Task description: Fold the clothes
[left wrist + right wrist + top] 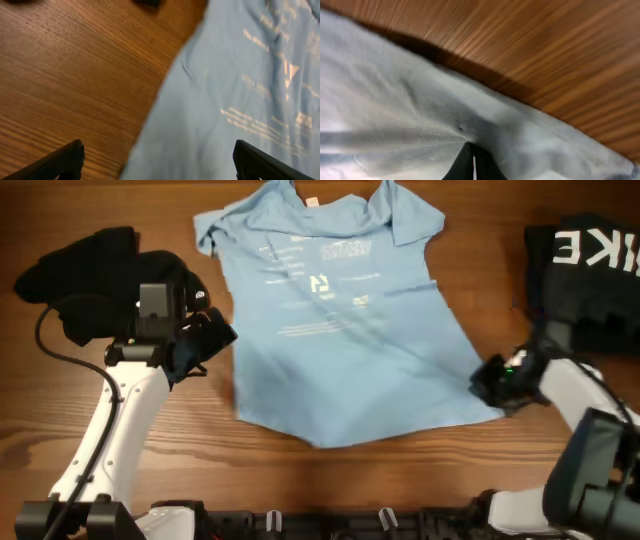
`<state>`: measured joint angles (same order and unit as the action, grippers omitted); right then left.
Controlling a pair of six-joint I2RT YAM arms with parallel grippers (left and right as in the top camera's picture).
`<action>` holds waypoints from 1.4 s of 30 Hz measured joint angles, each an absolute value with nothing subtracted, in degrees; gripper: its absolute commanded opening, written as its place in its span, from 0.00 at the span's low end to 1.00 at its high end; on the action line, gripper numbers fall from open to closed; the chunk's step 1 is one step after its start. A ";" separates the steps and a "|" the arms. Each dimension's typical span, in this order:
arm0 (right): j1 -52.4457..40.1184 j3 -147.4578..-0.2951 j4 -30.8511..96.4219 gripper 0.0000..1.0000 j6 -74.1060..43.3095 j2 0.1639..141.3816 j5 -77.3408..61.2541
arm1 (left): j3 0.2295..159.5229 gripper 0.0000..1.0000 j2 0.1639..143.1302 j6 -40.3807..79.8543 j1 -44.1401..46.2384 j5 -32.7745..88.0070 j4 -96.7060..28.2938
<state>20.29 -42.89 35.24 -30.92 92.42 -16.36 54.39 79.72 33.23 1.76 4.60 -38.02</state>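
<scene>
**Inspector:** Report, near edge first.

**Arm:** My right claw (pixel 495 380) is down by the near right part of the table (pixel 300 480). It is pinched closed on the corner of the hem (pixel 330 438). In its wrist view the tips meet, with cloth gathered around them.

**Inspector:** The left?

**Arm:** My left claw (pixel 205 335) sits further back on the left side, spread wide and holding nothing. Its fingers (pixel 65 160) straddle the garment's left edge, one over bare wood and one over cloth.

**Inspector:** Position of the garment?

**Arm:** The shirt (pixel 340 350) lies flat mid-table, print (pixel 325 280) upward, with its hem towards the near edge and its collar (pixel 310 200) at the far edge. A black garment (pixel 85 265) sits in the far left corner. A lettered black garment (pixel 590 250) sits in the far right corner. Neither touches the blue cloth.

**Inspector:** Recommendation?

**Arm:** In my judgement only one side is secured. The left claw should come down onto the edge beneath it and close on cloth alone, not scrape the wood. Then both should lift together, low and level, keeping the span taut so the crease lands straight. The right hold is a small corner bite, so pull gently or it may slip
</scene>
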 measured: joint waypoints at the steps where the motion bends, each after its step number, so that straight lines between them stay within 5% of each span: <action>1: 22.76 -43.05 35.27 0.04 -30.26 92.49 -16.10 | 54.39 0.94 79.72 33.21 1.76 4.60 -37.58; 9: 33.58 -51.44 48.27 0.05 -24.62 95.68 -8.16 | 54.39 0.94 84.47 33.04 1.74 4.60 -32.47; 13: 32.36 -59.22 54.30 0.16 -20.86 95.35 -8.82 | 54.39 0.94 88.68 32.12 1.74 4.60 -26.70; 18: 24.10 -66.76 58.17 0.46 -15.00 90.19 -15.79 | 54.39 0.97 91.09 29.32 1.74 4.58 -19.68; 23: 4.67 -68.49 57.74 0.53 -12.32 87.29 -19.81 | 54.63 0.98 91.09 26.59 1.19 4.43 -17.61; 29: -17.80 -68.51 52.60 0.46 -16.49 90.80 -18.98 | 59.59 0.98 91.09 25.71 -5.17 4.95 -24.67; 39: -32.97 -68.51 48.75 0.04 -20.84 104.68 -18.39 | 63.57 0.96 91.09 25.54 -14.63 8.29 -27.05; 42: -36.01 -68.49 48.73 0.04 -21.65 106.45 -18.35 | 64.23 0.95 91.09 25.54 -15.62 9.63 -27.27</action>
<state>-36.01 -68.49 48.73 -21.65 106.45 -18.35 64.23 91.09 25.54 -15.62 9.63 -27.27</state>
